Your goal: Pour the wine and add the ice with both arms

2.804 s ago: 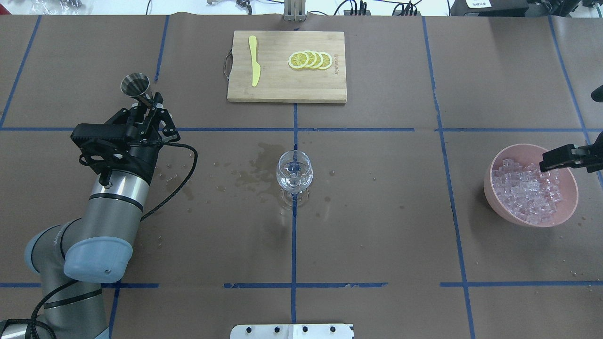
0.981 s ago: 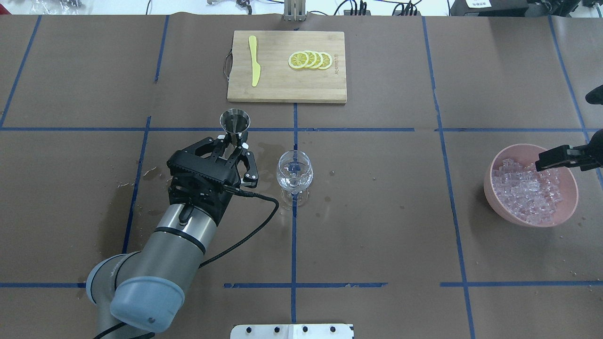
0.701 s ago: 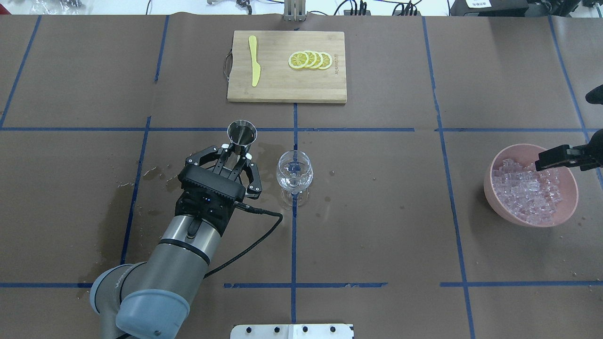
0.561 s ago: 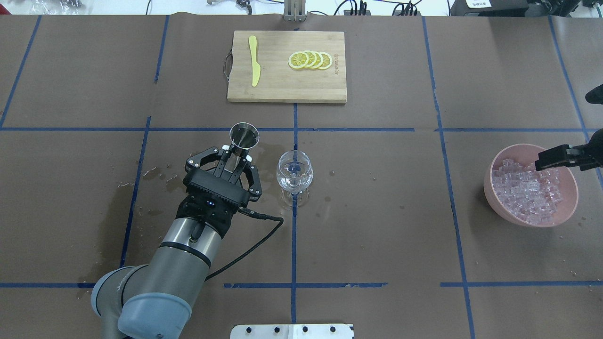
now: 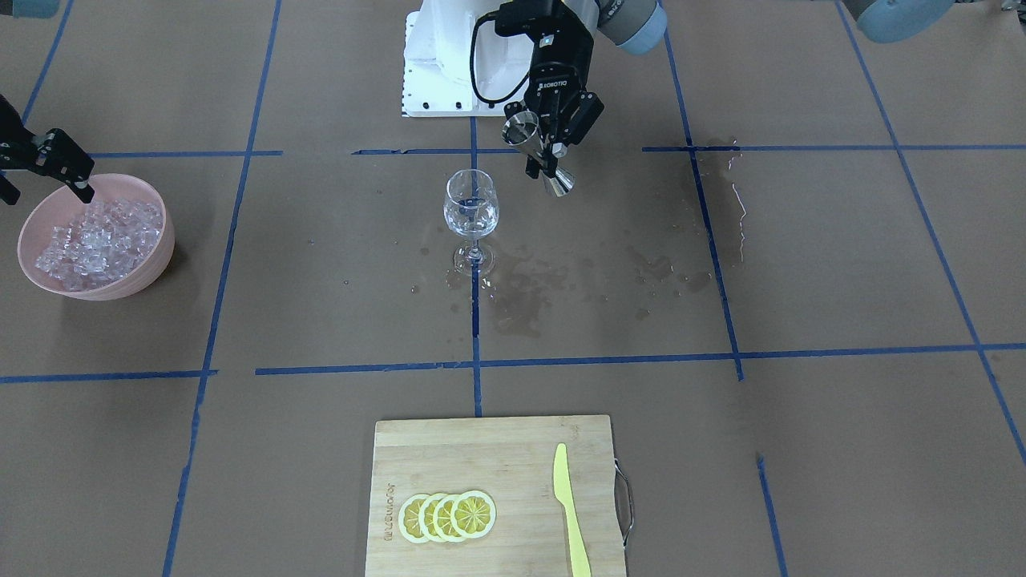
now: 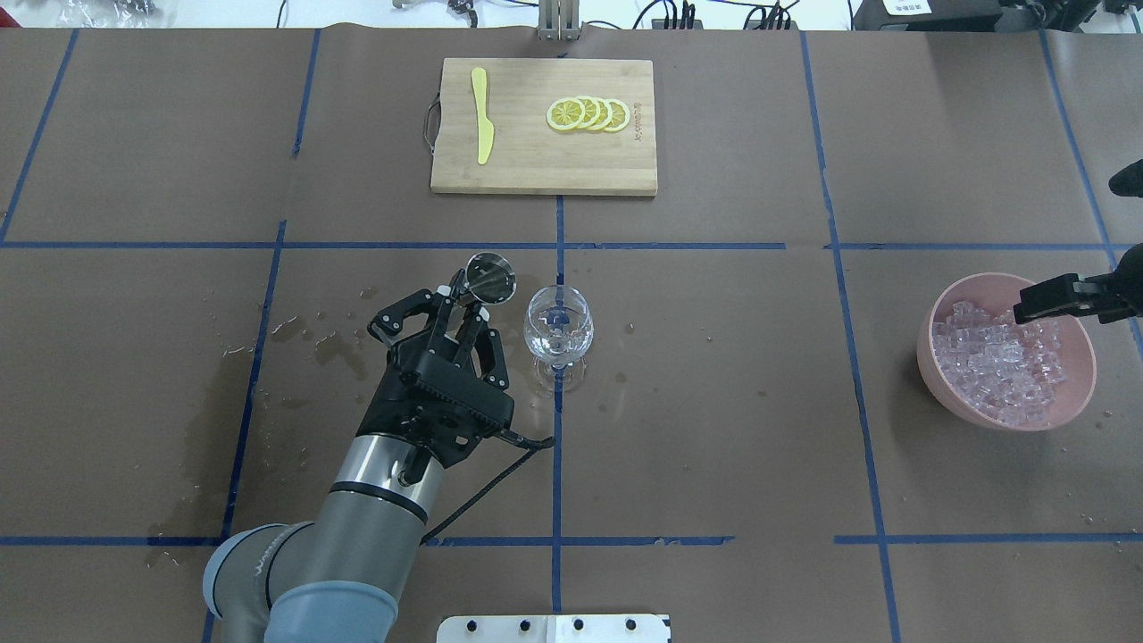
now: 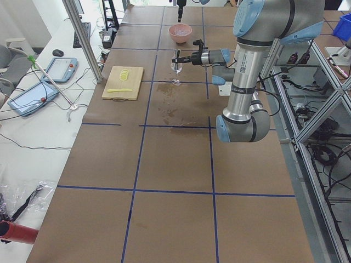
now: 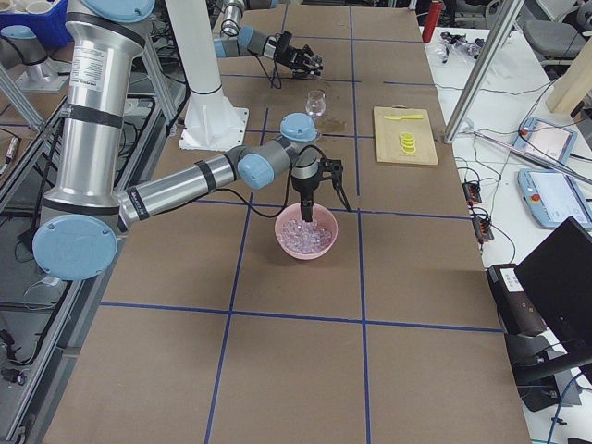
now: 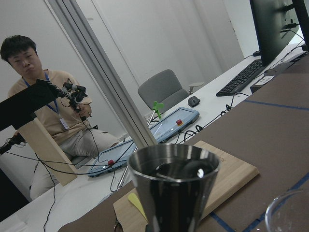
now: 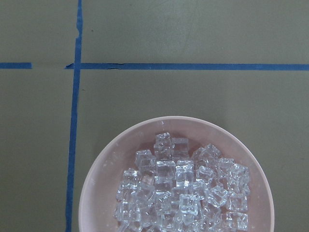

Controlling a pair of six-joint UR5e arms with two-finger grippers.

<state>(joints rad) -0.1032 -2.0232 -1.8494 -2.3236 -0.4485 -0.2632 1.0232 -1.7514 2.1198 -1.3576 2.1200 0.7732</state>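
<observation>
My left gripper [image 6: 468, 301] is shut on the waist of a steel jigger [image 6: 490, 276], held just left of the wine glass [image 6: 558, 325]. The jigger [image 5: 539, 152] is raised and leans with its mouth toward the glass [image 5: 470, 210]. A shiny wine surface [image 9: 181, 169] shows inside the cup in the left wrist view. No stream is falling. My right gripper [image 5: 44, 191] hangs open, fingers down, over the far rim of the pink bowl [image 6: 946, 393]. The bowl holds a heap of ice [image 6: 1000, 362], also seen as ice [image 10: 183, 193] from straight above.
A wooden cutting board [image 6: 543, 170] at the table's far side carries lemon slices [image 6: 588, 114] and a yellow knife [image 6: 482, 114]. Wet spill marks [image 5: 561, 276] lie around the glass and further along my left side. The white base plate [image 6: 554, 628] sits at the near edge.
My left arm has carried the jigger from the far left to just beside the glass and has begun tilting it toward the rim. The right gripper has stayed over the bowl.
</observation>
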